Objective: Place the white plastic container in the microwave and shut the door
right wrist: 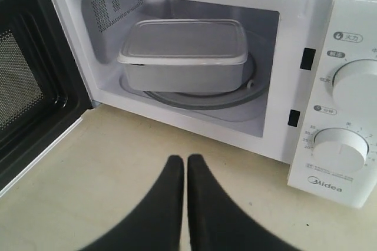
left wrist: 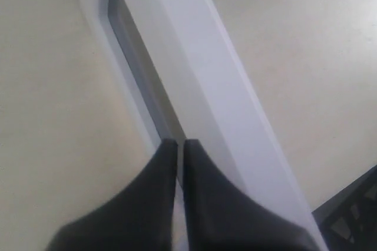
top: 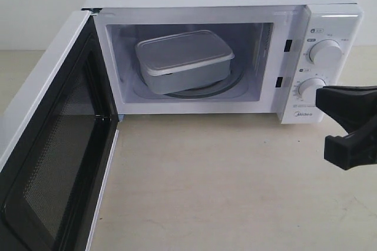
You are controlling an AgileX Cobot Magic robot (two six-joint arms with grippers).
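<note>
1. Right pincer (right wrist: 180,160): fingers pressed almost together and holding nothing, over the tabletop (right wrist: 118,198) in front of the microwave (right wrist: 306,9). It sits at the right edge of the exterior view.
2. Left pincer (left wrist: 179,145): closed to a thin slit and empty, tips right by a white edge of the door (left wrist: 200,74). Contact cannot be told.
3. The door stands wide open at the lower left of the exterior view.
4. Container (top: 184,62): lidded, inside the microwave on the turntable (right wrist: 235,99), upper centre.

The left gripper (left wrist: 180,145) and the right gripper (right wrist: 186,159) look alike: matte black, each with two smooth fingers (right wrist: 209,215), broad at the base and tapering to narrow tips.
</note>
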